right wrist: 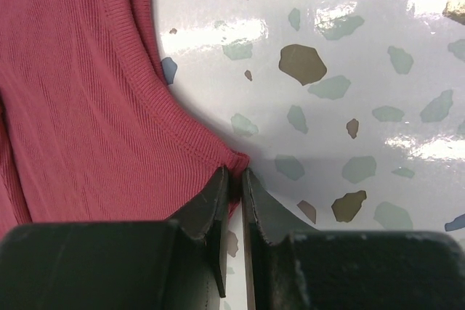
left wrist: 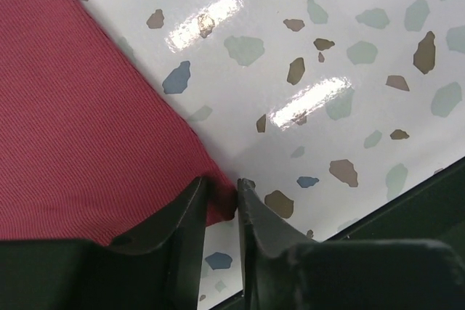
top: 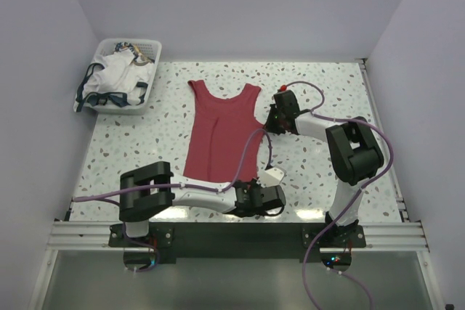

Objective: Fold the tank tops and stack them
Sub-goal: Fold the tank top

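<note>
The dark red tank top lies flat in the middle of the table, straps toward the far side. My left gripper sits at its near right hem corner. In the left wrist view the left gripper is closing on that corner of the red cloth. My right gripper is at the top's right side, below the armhole. The right wrist view shows the right gripper shut on the bunched, stitched edge of the red cloth. The white tank top with navy trim lies crumpled in a basket.
A white plastic basket stands at the far left corner of the speckled table. White walls close in the left, right and far sides. The table's near edge runs just behind my left gripper.
</note>
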